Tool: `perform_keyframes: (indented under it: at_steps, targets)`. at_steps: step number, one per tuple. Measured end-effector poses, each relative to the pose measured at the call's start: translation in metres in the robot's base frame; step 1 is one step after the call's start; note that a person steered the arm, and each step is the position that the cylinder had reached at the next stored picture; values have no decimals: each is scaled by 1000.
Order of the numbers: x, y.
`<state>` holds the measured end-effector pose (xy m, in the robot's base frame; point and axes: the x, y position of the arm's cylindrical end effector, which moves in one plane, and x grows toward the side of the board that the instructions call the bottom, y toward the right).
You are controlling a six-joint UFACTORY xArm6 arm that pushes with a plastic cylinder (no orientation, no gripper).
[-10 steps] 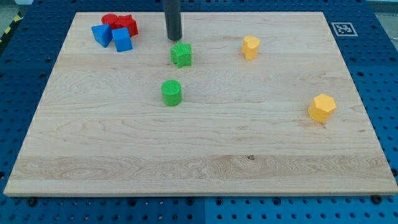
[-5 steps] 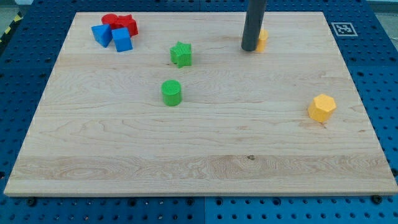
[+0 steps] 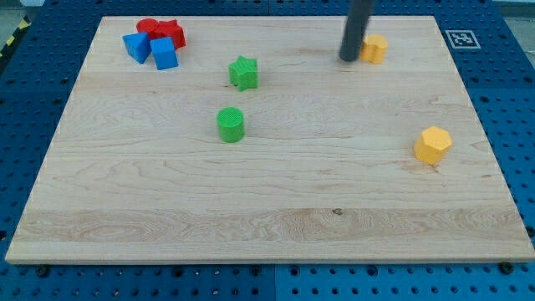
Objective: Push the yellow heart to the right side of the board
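Where the dark rod [image 3: 358,29] comes down from the view's top edge, it stands nearly upright, and my tip [image 3: 349,58] rests on the wooden board [image 3: 276,201] near its top edge, right of centre. There are no jaws on this arm, only the plain rod end, so it grips nothing; it simply presses against the left side of the yellow heart [image 3: 374,48], or sits so close that no gap shows between them. The heart's shape is partly hidden by the rod, so its outline is hard to make out fully.

The yellow heart lies in the upper right part of the board, close to the top edge and well short of the right edge. Between it and the right edge the wood is bare. A yellow hexagonal block [image 3: 432,145] sits lower down, near the right edge and well apart from the heart.

To the left of my tip, well apart, a green star [image 3: 243,73] lies in the upper middle, with a green cylinder [image 3: 231,124] just below it toward the view's bottom. In the top left corner a cluster sits tightly together: a red cylinder [image 3: 148,27], a red star-like block [image 3: 172,33], and two blue blocks [image 3: 136,46] [image 3: 165,53]. Most of the lower half of the board is open wood.
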<state>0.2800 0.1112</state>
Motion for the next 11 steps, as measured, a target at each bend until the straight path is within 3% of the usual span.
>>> perform_keyframes:
  at_steps: [1, 2, 3, 4, 6, 8, 10, 11]
  targets:
    - [-44, -6]
    - [-31, 42]
    - [26, 58]
    - [55, 58]
    - [51, 23]
    - [98, 76]
    - [64, 24]
    - [40, 52]
